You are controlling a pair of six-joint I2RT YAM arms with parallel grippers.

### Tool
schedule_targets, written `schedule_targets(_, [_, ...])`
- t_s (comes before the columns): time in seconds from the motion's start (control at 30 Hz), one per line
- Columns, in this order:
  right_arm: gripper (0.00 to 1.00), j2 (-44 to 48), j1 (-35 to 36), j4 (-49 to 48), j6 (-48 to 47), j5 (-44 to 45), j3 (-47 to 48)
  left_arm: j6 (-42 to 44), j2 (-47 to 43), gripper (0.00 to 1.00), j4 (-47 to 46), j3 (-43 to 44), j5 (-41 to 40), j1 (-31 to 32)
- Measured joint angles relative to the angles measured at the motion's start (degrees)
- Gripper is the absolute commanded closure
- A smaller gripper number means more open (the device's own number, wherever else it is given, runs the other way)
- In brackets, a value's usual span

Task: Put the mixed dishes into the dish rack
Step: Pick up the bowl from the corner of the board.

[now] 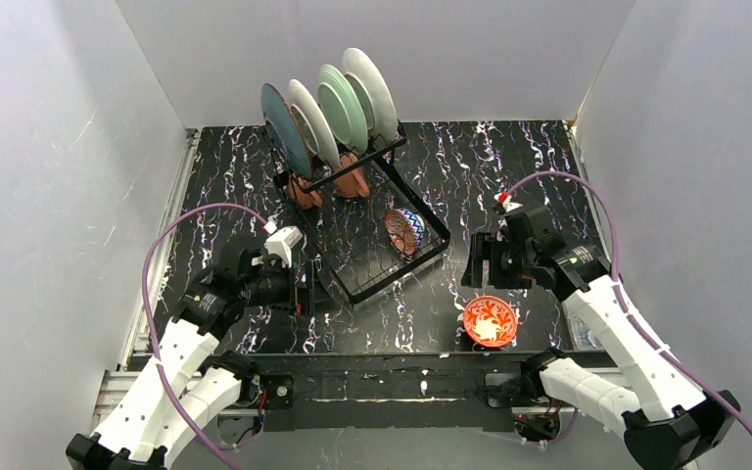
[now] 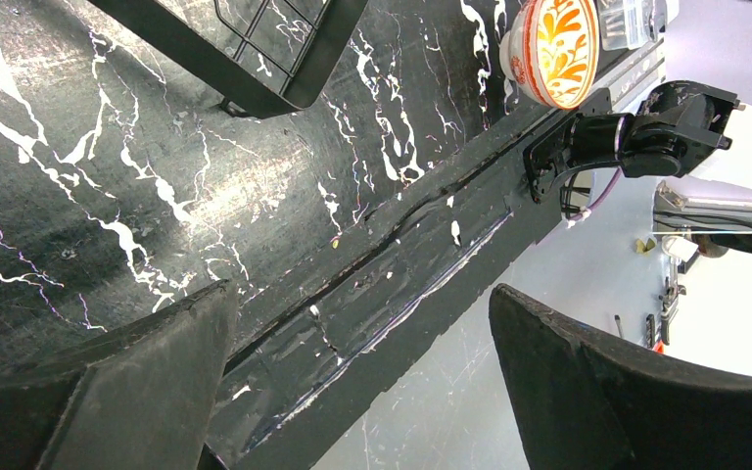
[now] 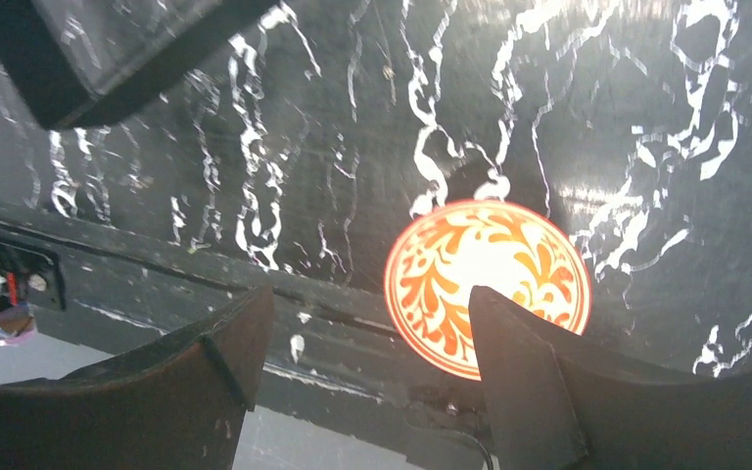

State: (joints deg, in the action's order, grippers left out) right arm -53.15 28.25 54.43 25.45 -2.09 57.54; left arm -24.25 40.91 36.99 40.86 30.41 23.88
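Note:
The black wire dish rack stands mid-table. In its upright slots stand a dark teal plate, a white plate, a pale green plate and another pale plate; no red plate shows. Two terracotta mugs sit below the plates. One patterned bowl lies tilted on the rack's grid. A red-patterned bowl sits on the table near the front edge. My right gripper is open and empty, just above and behind it. My left gripper is open and empty by the rack's near left corner.
White walls enclose the black marbled table on three sides. The black mounting beam with both arm bases runs along the front edge, close to the red bowl. Purple cables loop over both arms.

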Motion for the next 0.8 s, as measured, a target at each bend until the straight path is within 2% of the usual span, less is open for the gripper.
schedule_targets(0.4, [0.26,-0.3,4.0,3.8,2.8,5.1,-4.1,0.0,0.8,0.01,0.1,0.0,0.0,0.0])
schedule_targets(0.67, [0.26,-5.3,18.6,3.6,9.4,12.9,-6.9,0.0,0.8,0.01,0.2,0.0,0.0,0.0])
schedule_targets(0.8, [0.27,-8.2,23.0,3.0,12.3,16.3,-6.9,0.0,0.8,0.01,0.4,0.0,0.1,0.0])
